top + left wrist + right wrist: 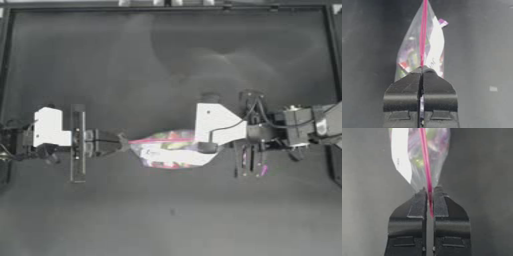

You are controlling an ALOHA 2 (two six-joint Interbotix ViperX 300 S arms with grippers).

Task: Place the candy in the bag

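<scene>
Top view: the left gripper and right gripper are at opposite ends of the zip bag, which is stretching between them above the dark table.
Left wrist view: jaws are pressing closed on the bag's pink seal strip.
Right wrist view: jaws are slightly open around the seal strip's other end.
Candy: cannot tell it apart among the colourful contents.

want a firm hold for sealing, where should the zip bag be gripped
Grip the zip bag on its pink seal strip, one end from each side. The strip is the stiffest, straightest edge and runs between the arms. Now the left pincer is shut on one end and the right pincer is slightly open around the other.
</scene>
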